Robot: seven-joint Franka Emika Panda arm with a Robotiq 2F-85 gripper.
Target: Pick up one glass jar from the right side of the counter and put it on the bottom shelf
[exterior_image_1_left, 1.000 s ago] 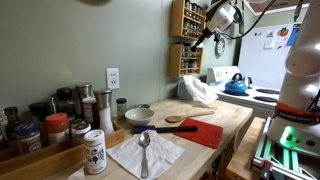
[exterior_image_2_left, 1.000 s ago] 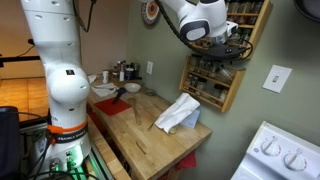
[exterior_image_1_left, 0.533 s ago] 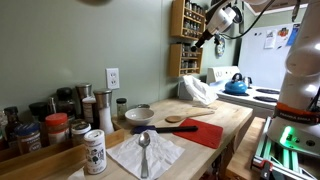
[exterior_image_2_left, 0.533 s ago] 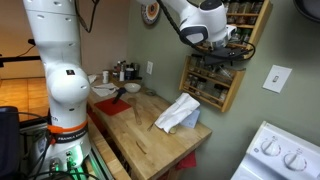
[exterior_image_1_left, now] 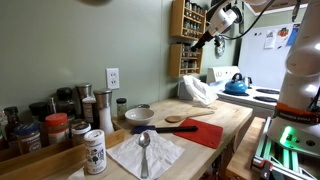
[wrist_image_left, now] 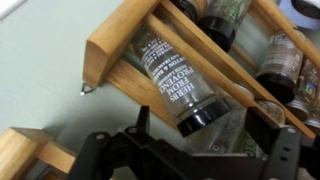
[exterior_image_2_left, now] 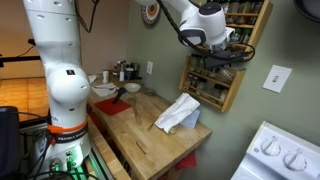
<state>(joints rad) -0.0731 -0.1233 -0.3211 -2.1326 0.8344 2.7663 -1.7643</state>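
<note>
Wrist view shows the jar (wrist_image_left: 178, 82) in the middle of the picture. It sits slanted behind a wooden rail of the rack (wrist_image_left: 110, 55). It is clear glass with a black lid and white words on its side. The gripper (wrist_image_left: 195, 152) is at the bottom edge, just beside the lid. Its jaws are spread wide and hold nothing. Other jars (wrist_image_left: 275, 60) in the upper right are blurry and cut off. I cannot tell which shelf this is.

In an exterior view the gripper (exterior_image_2_left: 222, 52) hides part of the rack, and the bottom shelf (exterior_image_2_left: 208, 97) sits lower in the picture. The pale wood counter (exterior_image_1_left: 228, 122) holds a crumpled white cloth (exterior_image_1_left: 197, 92), a round bowl (exterior_image_1_left: 139, 115) and a bunch of pots (exterior_image_1_left: 50, 125) at the lower left.
</note>
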